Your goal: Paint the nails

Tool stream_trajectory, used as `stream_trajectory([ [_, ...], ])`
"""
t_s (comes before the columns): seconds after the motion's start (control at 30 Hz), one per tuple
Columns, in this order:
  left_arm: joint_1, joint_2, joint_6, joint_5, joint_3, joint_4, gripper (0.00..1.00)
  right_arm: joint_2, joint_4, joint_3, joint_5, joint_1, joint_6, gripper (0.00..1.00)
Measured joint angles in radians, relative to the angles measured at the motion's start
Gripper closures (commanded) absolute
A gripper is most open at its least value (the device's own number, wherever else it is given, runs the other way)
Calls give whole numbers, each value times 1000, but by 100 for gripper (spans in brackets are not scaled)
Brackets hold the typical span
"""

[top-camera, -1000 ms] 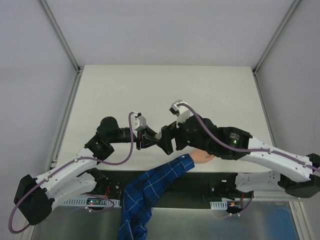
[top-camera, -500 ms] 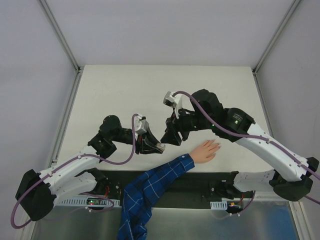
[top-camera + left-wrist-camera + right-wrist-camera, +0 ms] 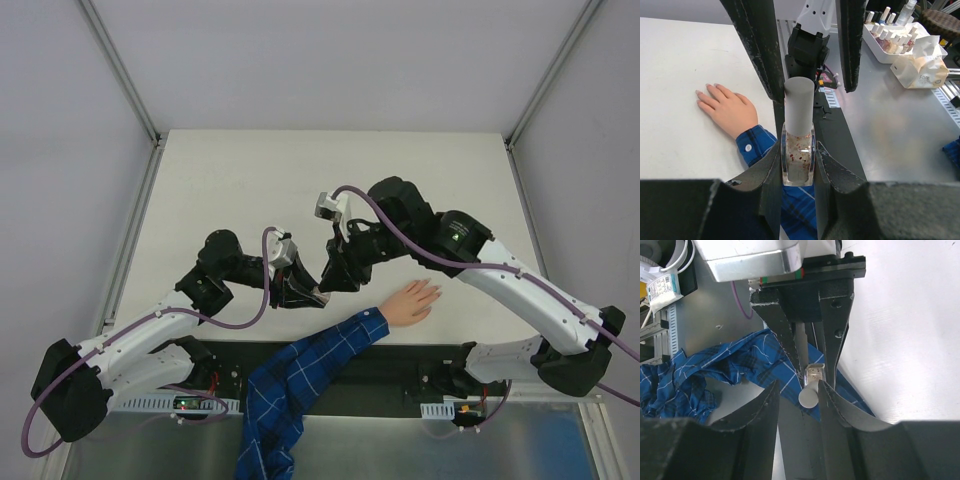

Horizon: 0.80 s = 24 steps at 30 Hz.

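Both arms reach in from the near edge and meet mid-desk, pincers facing each other. Left arm comes in low from bottom-left, elbow bent, left pincer (image 3: 799, 165) clamped tight on a nail polish bottle (image 3: 798, 162), holding it by the glass body. Right arm arches high from bottom-right, wrist pitched down, right pincer (image 3: 809, 392) straddling the bottle's grey cap (image 3: 808, 396), fingers just beside it, contact unclear.

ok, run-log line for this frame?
left gripper: shut on bottle | right gripper: around cap | hand: flat on table
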Motion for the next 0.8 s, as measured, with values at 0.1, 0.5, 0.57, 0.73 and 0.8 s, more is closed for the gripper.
stream_trajectory([
  [0.1,0,0,-2,0,0,0,100,0,0,-4,-12,-8,-3,57],
  [0.5,0,0,-3,0,0,0,100,2,1,-30,-11,-16,-14,60],
  [0.57,0,0,-3,0,0,0,100,3,2,-35,-8,-16,-14,62],
  [0.73,0,-6,-3,-4,0,0,100,3,6,-58,-6,-16,-13,83],
  [0.8,0,-12,-2,-8,0,-4,100,3,18,-68,-6,-16,-9,96],
])
